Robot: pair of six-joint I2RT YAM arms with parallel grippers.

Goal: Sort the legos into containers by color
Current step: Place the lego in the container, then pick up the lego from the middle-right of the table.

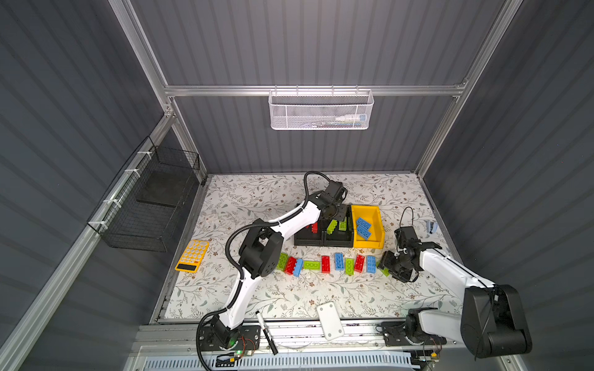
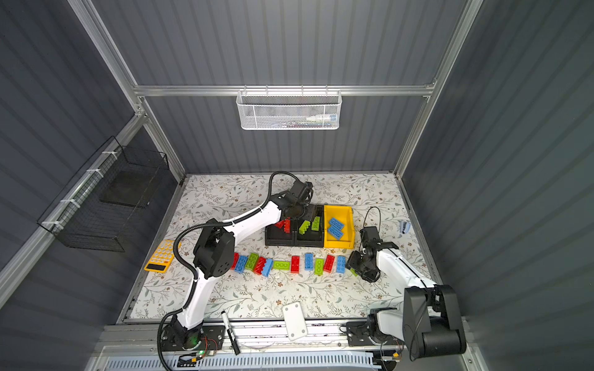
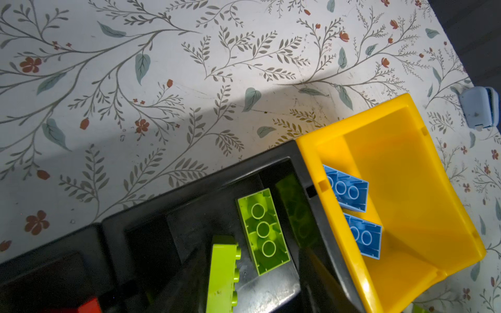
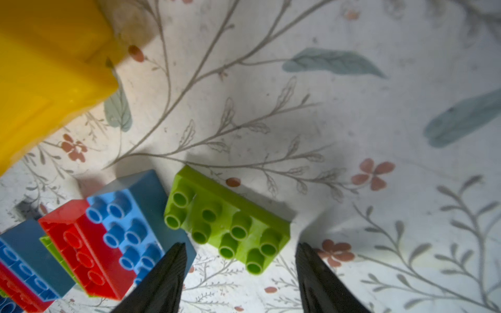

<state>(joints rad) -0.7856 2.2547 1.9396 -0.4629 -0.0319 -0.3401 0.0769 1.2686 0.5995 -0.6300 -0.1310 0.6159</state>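
Three containers stand side by side: a black bin [image 1: 307,243] with red legos [image 1: 314,227], a middle black bin [image 1: 337,243], and a yellow bin [image 1: 379,225] with two blue legos [image 1: 364,228]. My left gripper [image 3: 252,252] hangs open over the middle bin. A lime brick [image 3: 222,273] stands on edge between its jaws, with a gap on the stud side. Another lime brick [image 3: 263,230] lies upside down below. A row of mixed legos [image 1: 326,264] crosses the table. My right gripper [image 4: 240,245] is open at the row's right end, and a lime brick [image 4: 227,219] lies just ahead of its fingertips.
A yellow-orange calculator [image 1: 192,256] lies at the left. A white plate [image 1: 329,320] and a marker [image 1: 266,332] sit at the front edge. A small pale blue object [image 1: 430,226] lies at the far right. A black wire basket [image 1: 151,199] and a white mesh basket [image 1: 319,110] hang on the walls.
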